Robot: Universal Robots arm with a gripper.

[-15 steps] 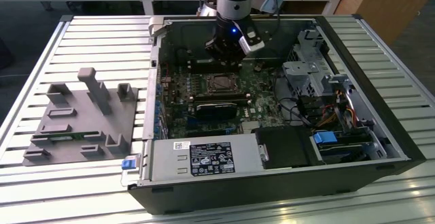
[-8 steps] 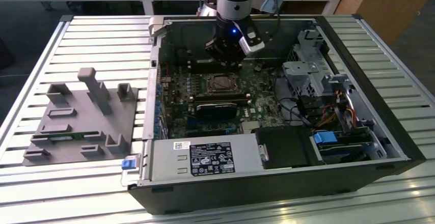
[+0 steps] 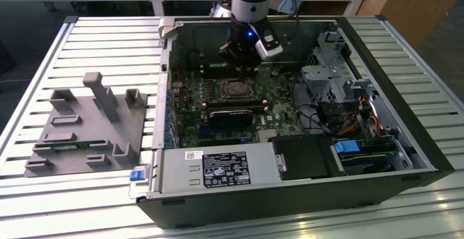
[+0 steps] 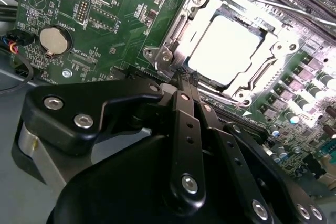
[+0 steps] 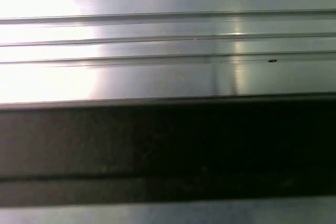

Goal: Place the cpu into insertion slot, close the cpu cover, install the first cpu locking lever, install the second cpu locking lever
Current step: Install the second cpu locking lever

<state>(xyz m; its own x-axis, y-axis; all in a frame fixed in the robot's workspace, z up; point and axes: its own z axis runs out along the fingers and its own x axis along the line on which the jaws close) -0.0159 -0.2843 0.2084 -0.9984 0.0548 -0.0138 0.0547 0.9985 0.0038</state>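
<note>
The cpu (image 4: 226,45) lies flat in the insertion slot (image 3: 236,88), its pale face brightly lit. The silvery cpu cover (image 4: 176,35) lies down around it, framing the chip on all sides. A thin metal locking lever (image 4: 262,2) runs along the far side of the socket. My gripper (image 4: 182,77) is shut, its black fingertips (image 4: 185,95) pressed together at the socket's near corner, close to the cover's edge. In the exterior view the gripper (image 3: 239,69) hangs inside the open computer case, just behind the socket.
A long black heatsink block (image 3: 232,114) sits in front of the socket, a power supply (image 3: 217,168) at the case front, and drive cages with cables (image 3: 333,87) on the exterior view's right. A grey fixture tray (image 3: 87,125) rests on the slatted table (image 5: 157,40). A coin battery (image 4: 54,40) sits on the board.
</note>
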